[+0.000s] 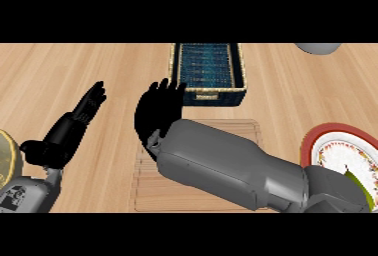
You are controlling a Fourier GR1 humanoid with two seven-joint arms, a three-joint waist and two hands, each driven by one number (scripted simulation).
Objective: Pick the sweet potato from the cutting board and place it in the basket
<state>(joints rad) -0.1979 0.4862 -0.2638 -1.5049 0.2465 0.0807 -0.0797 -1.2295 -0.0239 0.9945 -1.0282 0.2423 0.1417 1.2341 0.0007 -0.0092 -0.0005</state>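
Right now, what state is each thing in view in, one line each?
Basket: upright, nothing visible inside.
Cutting board: flat, partly covered by the right forearm.
Sweet potato: not visible.
Right hand: open, over the board's far left corner.
Left hand: open, resting, fingers up.
Plate: flat at right edge.

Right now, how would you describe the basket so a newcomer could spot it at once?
Start at the wooden counter and look to its far edge, top centre. The basket sits there, just beyond the cutting board. It alone is a deep rectangular box with woven tan rims and dark blue sides.
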